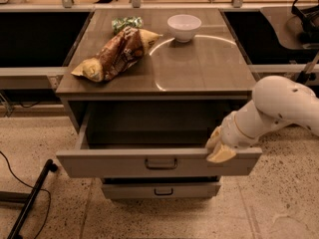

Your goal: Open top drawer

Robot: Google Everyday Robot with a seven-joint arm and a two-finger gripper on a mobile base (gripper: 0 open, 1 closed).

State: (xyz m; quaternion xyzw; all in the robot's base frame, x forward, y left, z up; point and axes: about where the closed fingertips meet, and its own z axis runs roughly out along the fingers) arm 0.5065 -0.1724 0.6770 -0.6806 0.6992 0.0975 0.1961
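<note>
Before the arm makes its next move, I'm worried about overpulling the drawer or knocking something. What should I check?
1. Top drawer is out of the cabinet with its box exposed: ok.
2. Gripper sits at the right end of the drawer front's top edge, away from the black handle: ok.
3. Firm hold on the drawer front: cannot tell.
4. Travel left before the drawer comes off its runners: cannot tell.
5. Chip bag and white bowl lie on the cabinet top, back from its front edge: ok.
6. Lower drawer sits further back than the top one: ok.
</note>
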